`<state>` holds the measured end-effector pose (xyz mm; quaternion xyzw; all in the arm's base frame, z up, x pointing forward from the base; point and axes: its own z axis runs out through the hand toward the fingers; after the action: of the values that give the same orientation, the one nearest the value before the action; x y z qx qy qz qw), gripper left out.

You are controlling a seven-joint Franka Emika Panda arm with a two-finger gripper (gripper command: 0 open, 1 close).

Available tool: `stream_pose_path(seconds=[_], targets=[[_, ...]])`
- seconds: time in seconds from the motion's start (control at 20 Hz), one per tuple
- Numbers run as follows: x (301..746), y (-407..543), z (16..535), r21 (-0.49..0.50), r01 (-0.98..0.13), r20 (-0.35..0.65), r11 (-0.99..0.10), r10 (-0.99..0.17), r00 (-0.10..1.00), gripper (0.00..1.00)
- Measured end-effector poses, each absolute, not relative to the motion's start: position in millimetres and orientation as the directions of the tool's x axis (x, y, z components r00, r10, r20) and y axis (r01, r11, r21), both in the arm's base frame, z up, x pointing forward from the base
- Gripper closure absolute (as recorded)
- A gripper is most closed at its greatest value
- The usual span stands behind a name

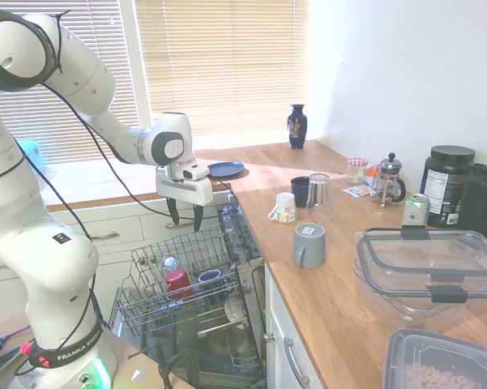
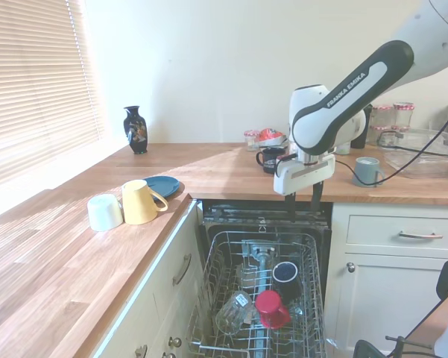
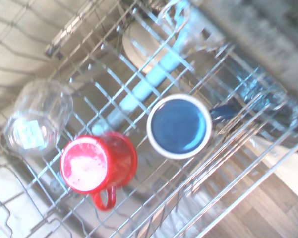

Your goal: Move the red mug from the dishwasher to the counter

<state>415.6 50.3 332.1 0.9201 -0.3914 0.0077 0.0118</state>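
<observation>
The red mug (image 3: 98, 166) sits mouth-down in the wire rack (image 1: 174, 279). The dishwasher (image 2: 264, 294) is open. The wooden tabletop (image 1: 348, 300) runs alongside.

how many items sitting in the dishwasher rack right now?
3 clearly: the red mug, a dark blue cup beside it, and a clear glass jar on the mug's other side. Something pale shows under the rack wires; more may be hidden.

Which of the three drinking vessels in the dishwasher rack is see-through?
The clear glass jar, lying beside the red mug. The red mug and the dark blue cup are both opaque.
</observation>
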Motion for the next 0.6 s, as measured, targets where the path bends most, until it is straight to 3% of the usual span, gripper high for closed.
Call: stream_pose_path(seconds=[0.6], targets=[[375, 110, 197, 0.072, -0.723, -0.012, -0.687, -0.726, 0.688, 0.00]])
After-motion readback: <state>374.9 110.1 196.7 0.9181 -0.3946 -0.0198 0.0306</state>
